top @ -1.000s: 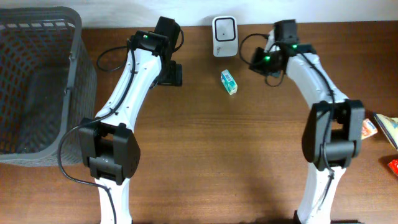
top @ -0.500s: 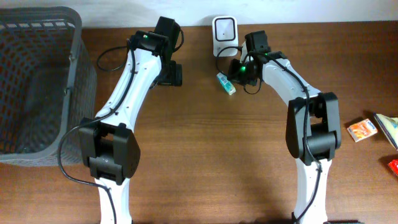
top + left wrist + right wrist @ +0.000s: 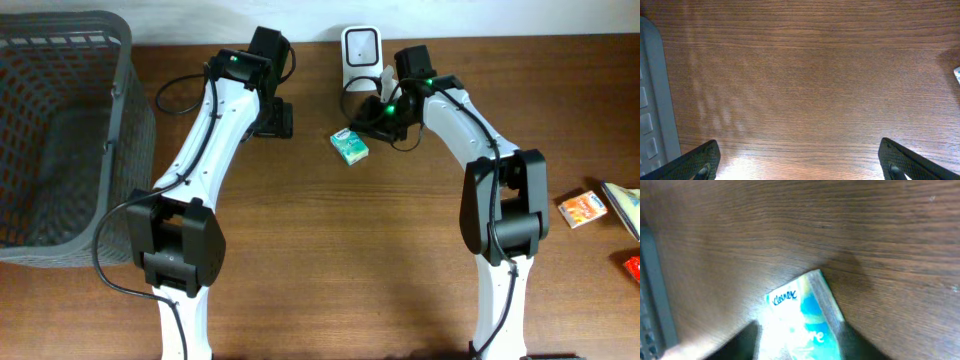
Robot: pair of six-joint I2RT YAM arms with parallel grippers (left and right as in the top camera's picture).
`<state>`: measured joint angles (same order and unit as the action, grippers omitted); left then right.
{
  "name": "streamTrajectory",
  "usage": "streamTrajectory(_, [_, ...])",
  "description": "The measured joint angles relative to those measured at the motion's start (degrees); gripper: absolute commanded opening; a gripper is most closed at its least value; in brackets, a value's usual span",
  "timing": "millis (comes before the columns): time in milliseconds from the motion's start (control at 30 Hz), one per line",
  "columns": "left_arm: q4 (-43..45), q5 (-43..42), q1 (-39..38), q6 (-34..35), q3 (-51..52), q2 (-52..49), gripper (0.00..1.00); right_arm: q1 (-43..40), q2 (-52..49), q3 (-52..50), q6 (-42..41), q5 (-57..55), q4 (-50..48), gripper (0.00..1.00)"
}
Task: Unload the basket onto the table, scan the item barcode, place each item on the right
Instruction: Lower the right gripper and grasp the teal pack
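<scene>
Moved left and toward the near edge since a second ago: the tissue pack (image 3: pixel 349 146), turned as well from its earlier slant. Swung in from the right over that same second: the right gripper (image 3: pixel 368 124), now just beside the pack's far-right corner and just below the scanner (image 3: pixel 360 45).

Lying flat on the table (image 3: pixel 400 250), printed face up, blue-green and white, with "Kleenex" legible in the right wrist view. Near the scanner but apart from it, bare wood between, off to its lower left as seen from overhead.

In the right wrist view, two dark blurred shapes flanking the pack's near end, set apart rather than clenched, so released; cannot tell whether touching the pack.

Unmoved across all three overhead frames: the left gripper (image 3: pixel 272 120), parked left of the scanner over bare wood. Fingers (image 3: pixel 700 160) released and spread to the two lower corners of the left wrist view, nothing between them but wood grain.

Standing at the far left of the table: a grey mesh basket (image 3: pixel 60 130). Lying along the right edge, well apart from the pack: an orange packet (image 3: pixel 582 208), a book-like item (image 3: pixel 625 205) cut by the frame, and a red item (image 3: pixel 632 265), too little showing to name.
</scene>
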<state>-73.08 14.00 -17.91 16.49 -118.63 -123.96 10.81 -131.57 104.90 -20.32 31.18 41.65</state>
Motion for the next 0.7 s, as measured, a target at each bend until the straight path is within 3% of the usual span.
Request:
streamTrajectory(67, [0.0,0.0,0.0,0.0,0.0,0.0,0.99,0.0,0.0,0.0,2.2,-0.8,0.0,0.78])
streamTrajectory(200, [0.0,0.0,0.0,0.0,0.0,0.0,0.99,0.2,0.0,0.0,4.8,-3.8,0.0,0.46])
streamTrajectory(300, [0.0,0.0,0.0,0.0,0.0,0.0,0.99,0.4,-0.2,0.0,5.8,-5.1,-0.4,0.37])
streamTrajectory(700, [0.0,0.0,0.0,0.0,0.0,0.0,0.99,1.1,-3.7,0.0,6.0,-5.0,-1.3,0.35])
